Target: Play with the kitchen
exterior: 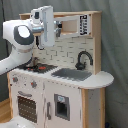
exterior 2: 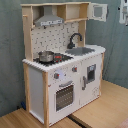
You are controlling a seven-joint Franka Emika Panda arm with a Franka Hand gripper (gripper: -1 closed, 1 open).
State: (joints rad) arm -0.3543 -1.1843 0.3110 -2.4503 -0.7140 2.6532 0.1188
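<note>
my white arm (exterior: pixel 30 37) raised before upper shelf of large white and light-wood toy kitchen (exterior 2: pixel 62 65), above stove; pincer state: cannot tell. kitchen stands on wooden floor (exterior 2: pixel 100 112); small metal pot (exterior 2: pixel 45 56) on stove, black faucet (exterior: pixel 83 59) by grey sink (exterior: pixel 71 74).

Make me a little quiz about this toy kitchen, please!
1. True or false: the small metal pot sits in the grey sink of the white and light-wood toy kitchen.
2. What curves up behind the sink: A) black faucet, B) red kettle, C) green bottle?
3. In the first exterior view, is the white robot arm over the stove side or the sink side?

Key: 1 false, it sits on the stove; 2 A; 3 stove side.
</note>
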